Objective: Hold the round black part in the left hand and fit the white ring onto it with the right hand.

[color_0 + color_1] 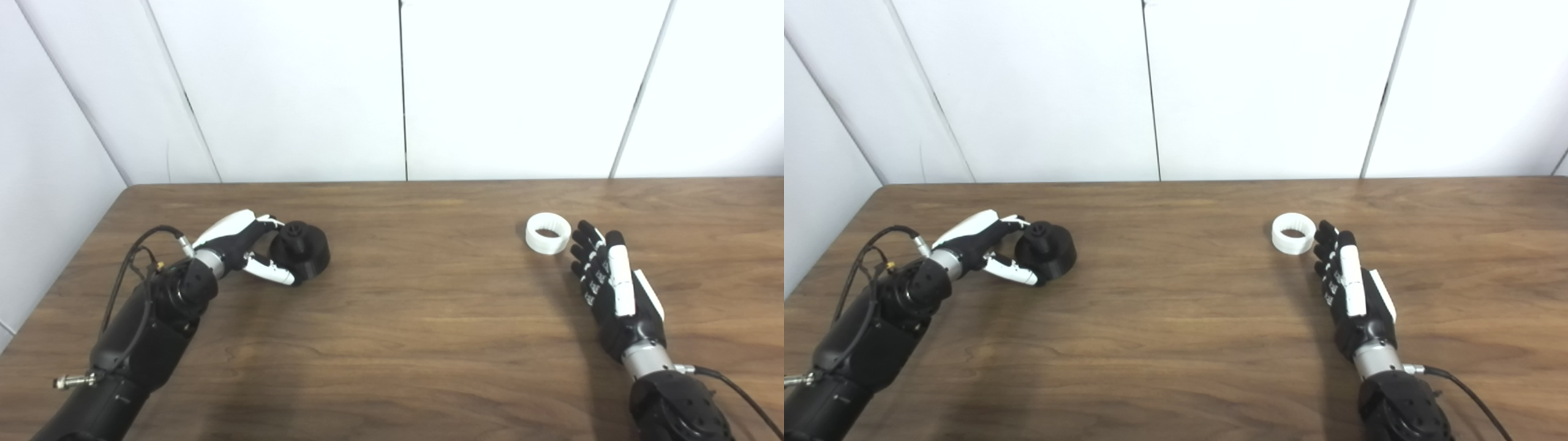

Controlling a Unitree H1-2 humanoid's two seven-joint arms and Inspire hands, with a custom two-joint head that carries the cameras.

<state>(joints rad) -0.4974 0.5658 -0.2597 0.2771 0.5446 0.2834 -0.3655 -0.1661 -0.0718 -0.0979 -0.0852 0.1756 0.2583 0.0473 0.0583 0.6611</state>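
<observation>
The round black part [303,250], a disc with a small knob on top, rests on the table at the left. My left hand [242,245] is cupped around its left side, fingers over the top by the knob and thumb against its near edge. The white ring [548,233] lies flat on the table at the right, its hole facing up. My right hand [609,288] hovers just in front of and to the right of the ring, fingers stretched out and apart, their tips a little short of it, holding nothing.
The brown wooden table [416,318] runs back to white wall panels [404,92]. Its left edge slants close to my left arm. Cables trail from both forearms.
</observation>
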